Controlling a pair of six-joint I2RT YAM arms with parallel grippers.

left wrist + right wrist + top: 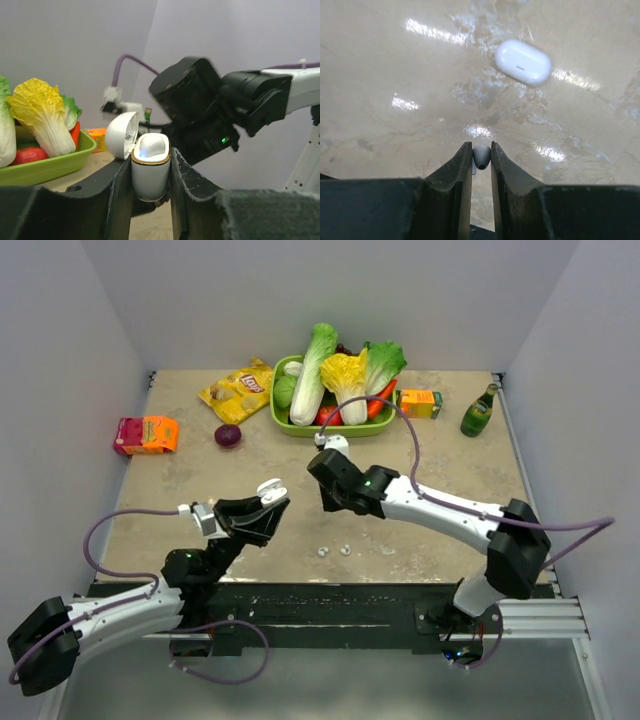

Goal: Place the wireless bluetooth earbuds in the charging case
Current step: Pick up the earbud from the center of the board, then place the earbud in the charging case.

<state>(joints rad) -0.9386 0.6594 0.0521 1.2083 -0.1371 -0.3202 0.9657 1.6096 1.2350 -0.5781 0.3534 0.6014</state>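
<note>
Basket (50,167) of vegetables (345,380) stands beyond, left jaws clamping the case (150,172), right jaws pinching 1 earbud (481,156).

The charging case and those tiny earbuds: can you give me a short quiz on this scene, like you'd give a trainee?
1. True or false: the charging case held by the left hand has its lid shut.
2. What is the right hand pinching? A. an earbud B. a screw C. a coin
3. Fill in: in the top view, ___ loose earbuds lie on the table between the arms.
Key: 1 false, the lid stands open. 2 A. 3 two.
</note>
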